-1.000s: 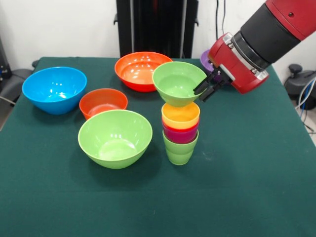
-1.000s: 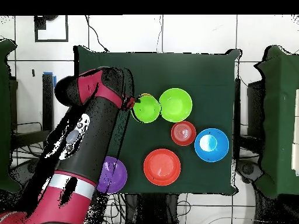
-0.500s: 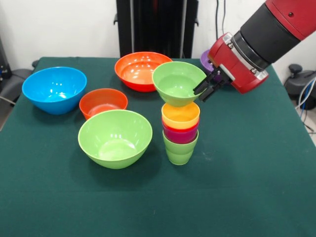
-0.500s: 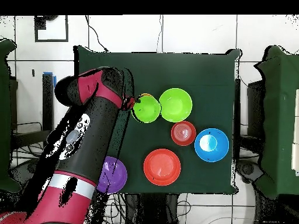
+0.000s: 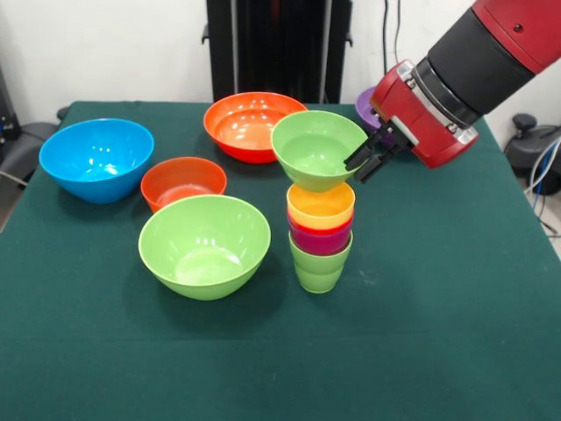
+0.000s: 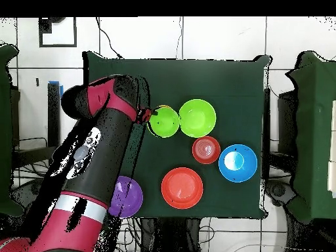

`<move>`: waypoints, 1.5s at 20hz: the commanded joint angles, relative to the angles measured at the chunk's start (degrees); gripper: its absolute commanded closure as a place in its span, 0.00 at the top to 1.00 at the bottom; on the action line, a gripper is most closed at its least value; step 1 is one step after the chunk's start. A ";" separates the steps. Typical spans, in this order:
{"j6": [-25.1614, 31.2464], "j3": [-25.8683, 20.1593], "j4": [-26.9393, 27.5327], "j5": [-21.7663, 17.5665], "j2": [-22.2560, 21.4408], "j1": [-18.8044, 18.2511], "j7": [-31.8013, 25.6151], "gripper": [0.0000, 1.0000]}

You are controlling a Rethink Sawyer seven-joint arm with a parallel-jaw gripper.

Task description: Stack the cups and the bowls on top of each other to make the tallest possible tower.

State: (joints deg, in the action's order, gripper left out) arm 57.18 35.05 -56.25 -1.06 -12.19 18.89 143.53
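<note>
The gripper (image 5: 365, 159) has barely moved and still pinches the rim of the small green bowl (image 5: 317, 148). The shiny round bowl is held tilted over the tower (image 5: 321, 232) of smooth plastic cups, beside the big green bowl (image 5: 204, 245).

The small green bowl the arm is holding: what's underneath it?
Under the small green bowl, pinched at its rim by the gripper, stands a stack of cups: yellow on top, then red, light green at the bottom. Whether the bowl touches the yellow cup can't be seen.
</note>
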 commanded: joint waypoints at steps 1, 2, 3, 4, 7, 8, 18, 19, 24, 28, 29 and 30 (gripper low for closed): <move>3.73 -6.41 2.05 0.59 0.82 -0.38 1.33 0.00; 3.89 -6.42 2.19 0.66 0.78 -0.45 1.30 0.00; 3.83 -6.49 2.20 0.73 0.71 -0.53 1.28 0.00; 3.78 -6.56 2.20 0.80 0.65 -0.61 1.26 0.00; 3.86 -6.59 2.74 0.79 0.69 -0.91 0.93 0.00; 3.91 -6.56 2.86 0.75 0.76 -0.98 0.85 0.00; 3.66 -6.66 2.35 0.46 0.32 -1.15 0.09 0.00; 3.57 -6.66 2.29 0.44 0.23 -1.21 0.02 0.00; 4.26 -6.88 3.53 0.92 0.54 -1.68 0.14 0.00; 5.77 -6.68 5.38 1.07 1.07 -2.24 -0.16 0.00; 5.86 -6.68 5.49 1.04 1.03 -2.31 -0.30 0.00; 5.70 -6.77 5.34 0.96 0.80 -2.42 -0.68 0.00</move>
State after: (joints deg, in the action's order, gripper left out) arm 57.19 35.05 -53.76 -1.06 -12.27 18.39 143.53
